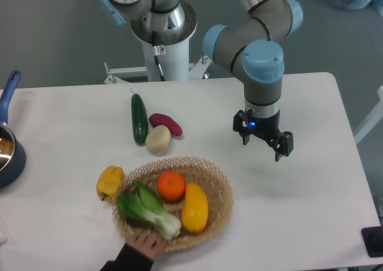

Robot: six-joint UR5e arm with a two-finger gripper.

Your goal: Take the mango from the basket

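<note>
The mango (195, 207) is a smooth yellow oval lying in the right half of the tan wicker basket (222, 187), next to a round orange (171, 185) and a leafy bok choy (146, 209). My gripper (264, 146) hangs open and empty above the table, up and to the right of the basket, well apart from the mango.
A person's hand (145, 246) holds the basket's front rim. A yellow bell pepper (109, 182) lies just left of the basket. A cucumber (139, 118), a purple sweet potato (166, 124) and a pale potato (158, 139) lie behind it. A blue pot (8, 148) stands at the left edge.
</note>
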